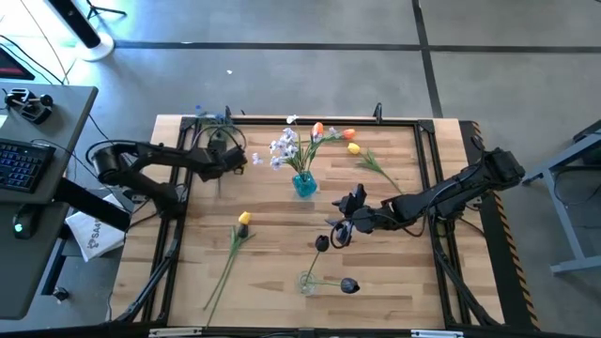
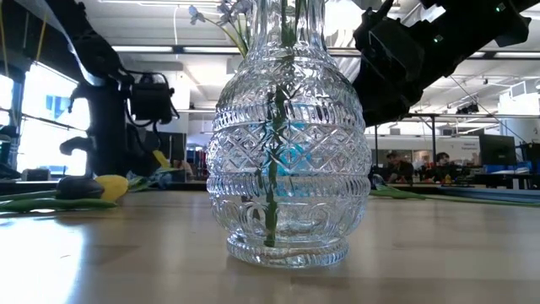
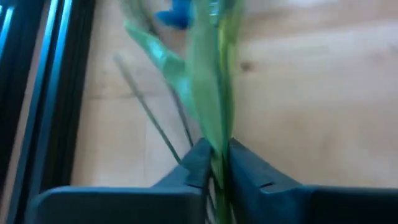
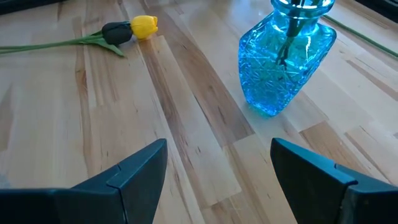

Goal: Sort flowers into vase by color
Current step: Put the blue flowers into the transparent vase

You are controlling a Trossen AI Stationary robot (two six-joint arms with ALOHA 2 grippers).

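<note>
Pale wooden planks with visible grain make up our table (image 1: pixel 282 263), framed by a dark metal rail. Our left gripper (image 3: pixel 214 163) sits at the far left part of the table, its two dark fingers pinched nearly together on the thin green stem and long leaves of a blue flower (image 3: pixel 175 15). Our right gripper (image 4: pixel 217 168) hovers over mid-table with its jaws spread wide and nothing between them, facing a blue cut-glass vase (image 4: pixel 285 57) that holds white and orange blooms (image 1: pixel 299 143). Near the table's front edge we see a clear, ribbed crystal vase (image 2: pixel 287 135) with two green stems inside. A yellow tulip (image 1: pixel 243 219) lies flat on the planks left of centre, another yellow tulip (image 1: pixel 354 148) right of the blue vase, and dark buds (image 1: pixel 348 284) lean out of the clear vase.
</note>
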